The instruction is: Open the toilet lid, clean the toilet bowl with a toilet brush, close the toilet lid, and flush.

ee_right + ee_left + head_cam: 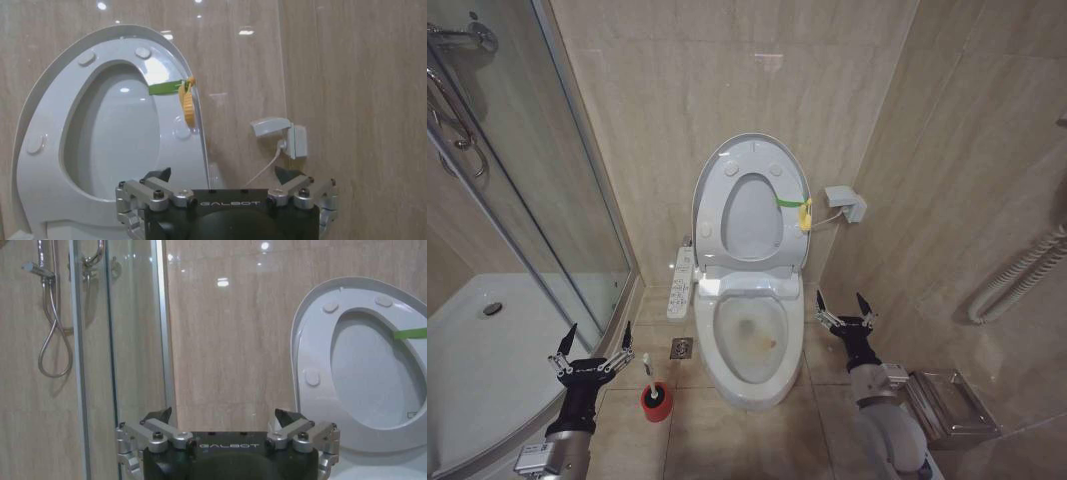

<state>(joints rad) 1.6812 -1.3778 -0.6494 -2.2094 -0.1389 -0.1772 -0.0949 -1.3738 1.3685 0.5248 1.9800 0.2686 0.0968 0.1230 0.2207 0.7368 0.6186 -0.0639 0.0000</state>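
Toilet lid (752, 205) stands upright; stained toilet bowl (750, 345) open; toilet brush (656, 393) in red cup.

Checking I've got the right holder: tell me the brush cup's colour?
Red, clearest in the head view: the cup.

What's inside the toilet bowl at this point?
The toilet bowl is uncovered, its toilet lid raised. Yellowish-brown stains mark the inner surface. The toilet brush stands in its red cup on the floor, outside the bowl. The drain depth isn't discernible.
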